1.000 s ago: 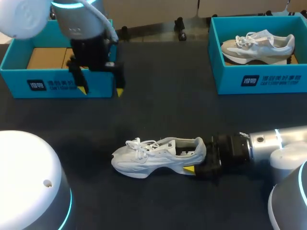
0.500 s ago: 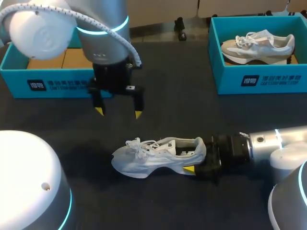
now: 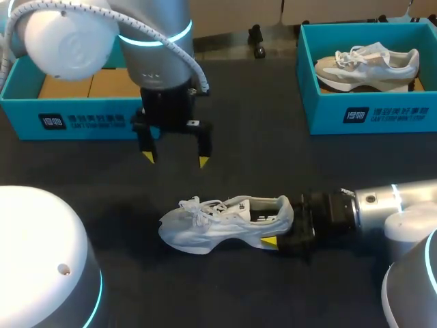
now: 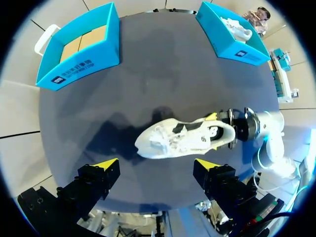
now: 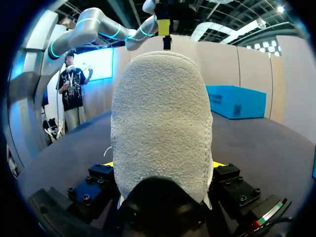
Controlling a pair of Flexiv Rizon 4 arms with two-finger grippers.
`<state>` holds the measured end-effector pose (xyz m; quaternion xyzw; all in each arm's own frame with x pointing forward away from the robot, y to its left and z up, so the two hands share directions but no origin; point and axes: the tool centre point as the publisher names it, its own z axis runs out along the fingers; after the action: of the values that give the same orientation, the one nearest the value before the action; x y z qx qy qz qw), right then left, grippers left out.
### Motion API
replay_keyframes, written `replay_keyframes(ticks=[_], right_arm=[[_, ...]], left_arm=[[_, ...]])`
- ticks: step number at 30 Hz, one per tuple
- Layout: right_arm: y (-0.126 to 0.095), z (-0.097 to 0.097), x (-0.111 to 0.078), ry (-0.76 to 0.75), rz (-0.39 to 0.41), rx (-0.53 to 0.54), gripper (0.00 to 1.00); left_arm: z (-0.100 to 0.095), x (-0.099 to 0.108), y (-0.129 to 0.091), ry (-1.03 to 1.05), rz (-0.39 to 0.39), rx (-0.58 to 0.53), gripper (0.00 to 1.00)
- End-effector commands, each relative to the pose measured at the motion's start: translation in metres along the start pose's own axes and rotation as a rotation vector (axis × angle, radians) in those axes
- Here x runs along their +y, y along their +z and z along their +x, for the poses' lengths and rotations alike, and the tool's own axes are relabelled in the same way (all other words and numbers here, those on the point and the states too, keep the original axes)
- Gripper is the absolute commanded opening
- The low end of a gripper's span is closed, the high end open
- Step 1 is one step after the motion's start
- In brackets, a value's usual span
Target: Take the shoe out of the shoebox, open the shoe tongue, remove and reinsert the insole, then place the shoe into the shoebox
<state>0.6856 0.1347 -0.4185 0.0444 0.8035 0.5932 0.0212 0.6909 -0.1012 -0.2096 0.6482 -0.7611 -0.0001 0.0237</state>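
Note:
A white shoe (image 3: 218,222) lies on its sole on the dark table, toe to the left. My right gripper (image 3: 276,229) is shut on its heel; in the right wrist view the heel (image 5: 160,123) fills the space between the fingers. My left gripper (image 3: 175,159) hangs open above the table, behind the shoe's laces, with nothing in it. From the left wrist the shoe (image 4: 182,138) lies just ahead of that gripper (image 4: 157,164). An open blue shoebox (image 3: 82,121) with a bare cardboard floor stands at the back left.
A second blue shoebox (image 3: 369,113) at the back right holds another pale shoe (image 3: 365,65). Dark table surface stretches between the two boxes and in front of the shoe.
My left arm has come away from the left shoebox, moving right and nearer to the shoe, its gripper still open. The right arm and the shoe have not moved.

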Motion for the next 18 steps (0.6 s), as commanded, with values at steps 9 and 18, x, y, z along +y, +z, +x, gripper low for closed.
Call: replay_keyframes(ticks=[9, 18], right_arm=[[0.000, 0.000, 0.001, 0.001, 0.005, 0.001, 0.00], [0.000, 0.000, 0.001, 0.001, 0.005, 0.001, 0.00]], left_arm=[[0.074, -0.008, 0.025, 0.030, -0.102, -0.048, 1.00], [0.098, 0.003, 0.048, 0.027, -0.188, -0.113, 1.00]])
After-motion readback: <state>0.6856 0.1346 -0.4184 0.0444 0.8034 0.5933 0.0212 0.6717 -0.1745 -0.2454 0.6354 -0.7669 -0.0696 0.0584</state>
